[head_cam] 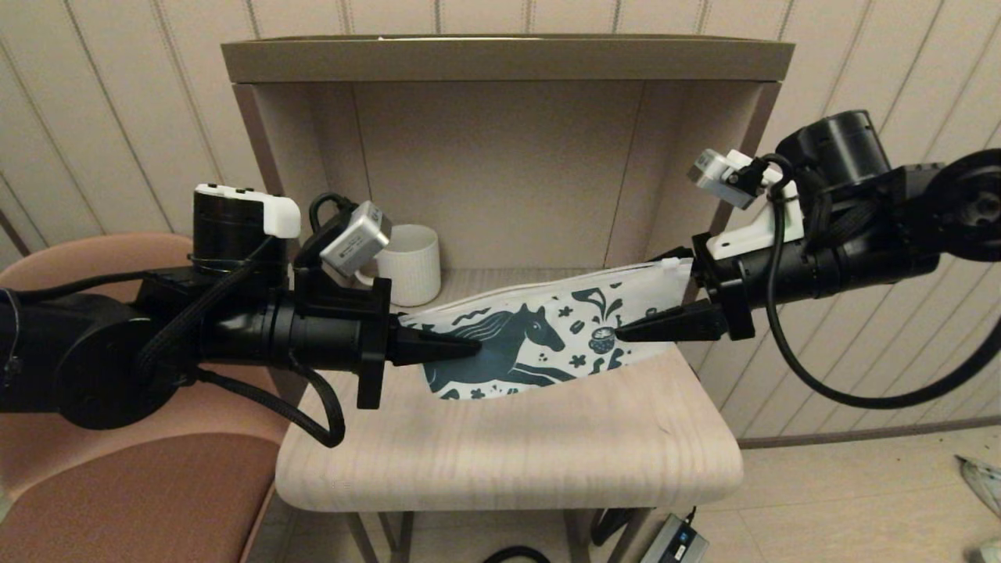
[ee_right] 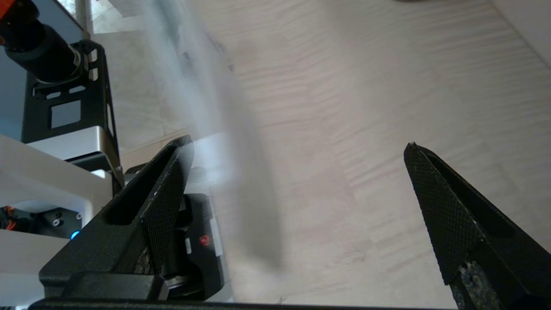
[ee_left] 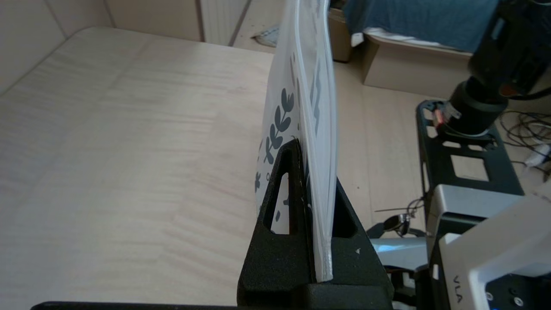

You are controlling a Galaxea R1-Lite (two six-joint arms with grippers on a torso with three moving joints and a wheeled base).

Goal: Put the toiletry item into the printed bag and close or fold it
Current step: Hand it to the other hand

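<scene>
- Head view: the printed bag (head_cam: 547, 332) hung clear of the counter (head_cam: 508, 446), held by the left arm alone. The left tool (head_cam: 461, 348) was clamped on the bag's left end. The right tool (head_cam: 637, 332) sat at the opposite end by the zip edge. A white ribbed mug (head_cam: 410, 264) stood at the back of the wooden alcove (head_cam: 500, 62), behind the left arm. A pink chair (head_cam: 94, 469) stood just beside the counter on the left. The toiletry item could not be seen.
- Left wrist view: the left tool (ee_left: 308, 172) pinched the printed bag (ee_left: 310, 107) edge-on, its fingers (ee_left: 280, 202) pressed flat on both faces. The film looked thin, light, limp and probably slippery, so a hold near the stiffer zip strip would be judged safest.
- Right wrist view: the right tool (ee_right: 297, 146) stood released, fingers (ee_right: 439, 202) wide apart, with the printed bag (ee_right: 224, 129) a blur near one finger and no grip evident. The counter (ee_right: 366, 86) was smooth pale wood grain, likely low in friction.
</scene>
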